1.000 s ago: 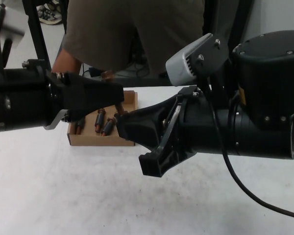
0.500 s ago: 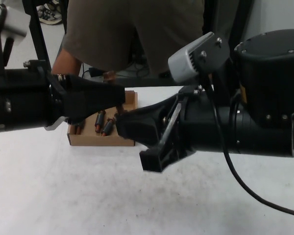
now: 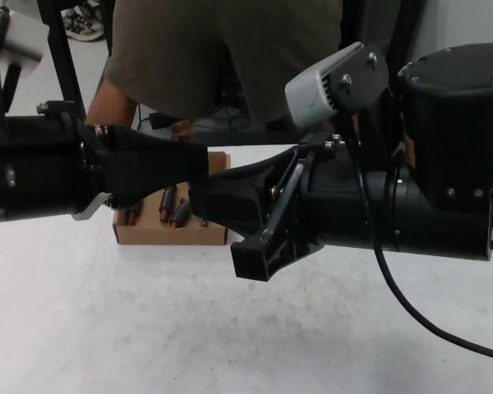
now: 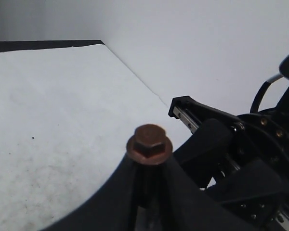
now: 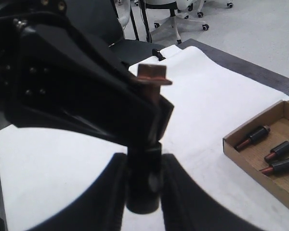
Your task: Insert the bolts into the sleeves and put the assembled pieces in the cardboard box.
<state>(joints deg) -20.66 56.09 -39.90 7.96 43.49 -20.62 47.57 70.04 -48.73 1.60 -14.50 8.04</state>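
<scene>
My left gripper (image 4: 149,166) is shut on a copper bolt (image 4: 149,143), whose hex head sticks out past the fingertips. My right gripper (image 5: 143,161) is shut on a black sleeve (image 5: 143,187). In the right wrist view the bolt (image 5: 151,76) stands in line above the sleeve, held by the left gripper (image 5: 151,113); whether its tip is inside the sleeve is hidden. In the high view the left gripper (image 3: 193,162) and right gripper (image 3: 201,197) meet tip to tip above the cardboard box (image 3: 168,234). The box holds several assembled pieces (image 3: 168,203).
The white bench top (image 3: 148,328) lies open in front of the arms. In the right wrist view the box (image 5: 282,126) with assembled pieces (image 5: 253,136) sits off to one side. Beyond the bench's edge stands an office chair (image 5: 176,19).
The right arm has risen slightly and moved a little closer to the left gripper. The left arm has stayed almost still with the bolt.
</scene>
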